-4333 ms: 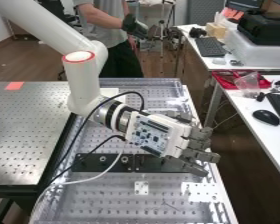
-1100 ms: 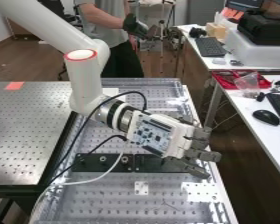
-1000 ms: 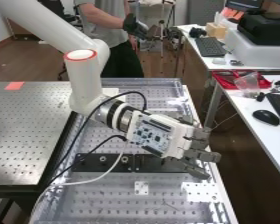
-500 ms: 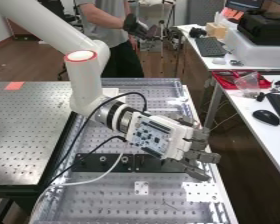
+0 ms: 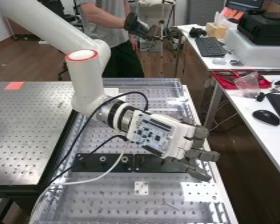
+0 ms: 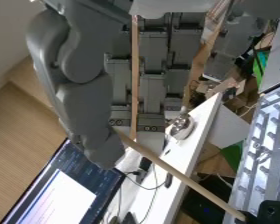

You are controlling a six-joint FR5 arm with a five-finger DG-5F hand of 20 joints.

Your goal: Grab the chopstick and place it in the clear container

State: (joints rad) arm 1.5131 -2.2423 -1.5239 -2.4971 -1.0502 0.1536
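The hand [image 5: 207, 156] is over the right side of the perforated bench plate, its fingers toward the plate's right edge. In the wrist view the hand [image 6: 91, 112] is curled, with the thumb facing the fingers. A thin wooden chopstick [image 6: 184, 177] runs slantwise out from between thumb tip and fingers, pinched there; its near end is hidden behind the thumb. A see-through plastic thing [image 5: 249, 82] lies at the red tray on the side table; whether it is the clear container I cannot tell.
Black clamping blocks [image 5: 101, 162] lie across the perforated plate [image 5: 111, 202] under the arm, and cables loop beside them. The side table [image 5: 257, 130] holds a mouse [image 5: 266, 117], a keyboard and a red tray [image 5: 227, 79]. A monitor [image 6: 64, 185] faces the wrist camera.
The arm's upright section has shifted slightly to the right. The fingers look drawn in a little more than about a second ago.
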